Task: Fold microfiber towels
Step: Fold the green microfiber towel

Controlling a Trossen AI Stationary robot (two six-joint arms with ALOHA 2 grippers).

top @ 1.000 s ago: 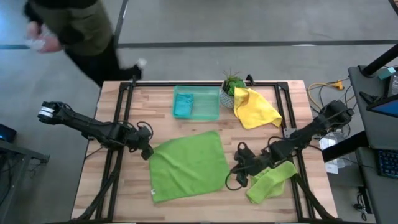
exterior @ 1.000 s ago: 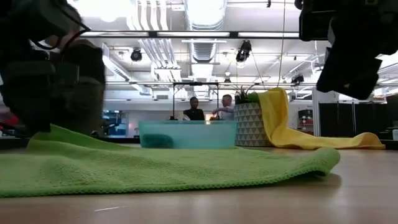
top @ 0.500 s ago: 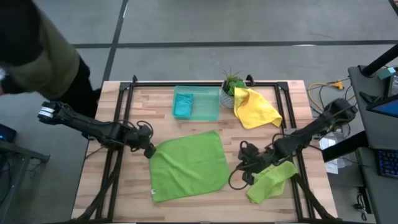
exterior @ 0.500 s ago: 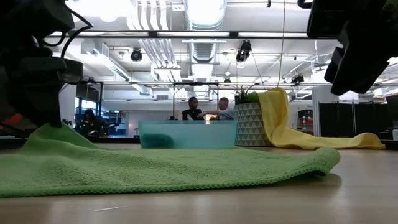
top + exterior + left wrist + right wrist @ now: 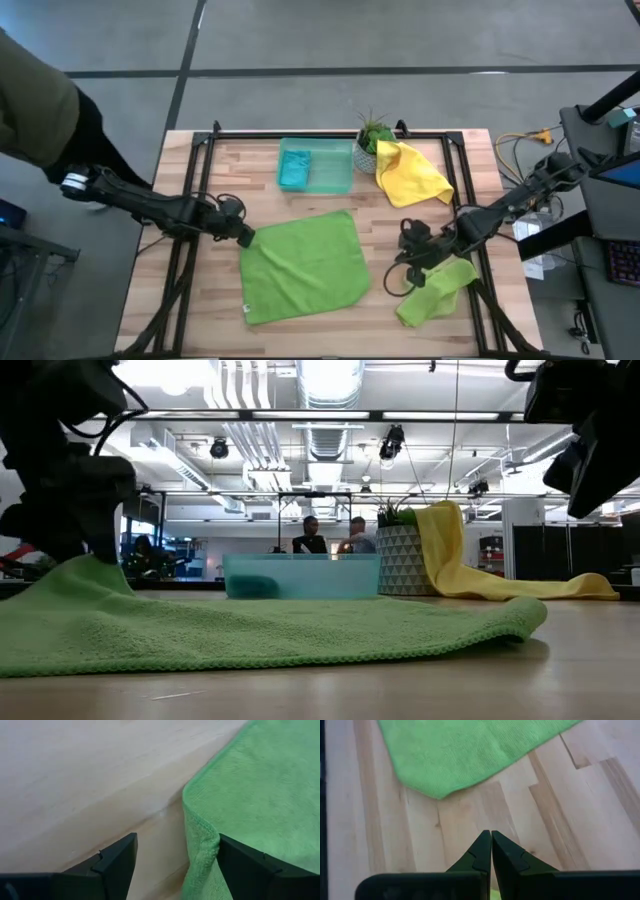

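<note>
Lime green towel [image 5: 304, 266] lies flat mid-table, its far-left corner between the left gripper's [image 5: 244, 237] wide jaws, ungrasped; closing on it seems next, while the right gripper [image 5: 408, 268] hovers shut nearby

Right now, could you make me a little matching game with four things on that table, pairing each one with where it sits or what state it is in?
Things:
1. yellow microfiber towel
2. large lime green microfiber towel
3. small teal-blue cloth
4. right claw

Places or states:
A. spread flat in the middle of the wooden table
B. shut, holding nothing
C. draped against the potted plant
D. lying inside the translucent green rectangular plastic tray

Pairs: 1-C, 2-A, 3-D, 4-B
</note>
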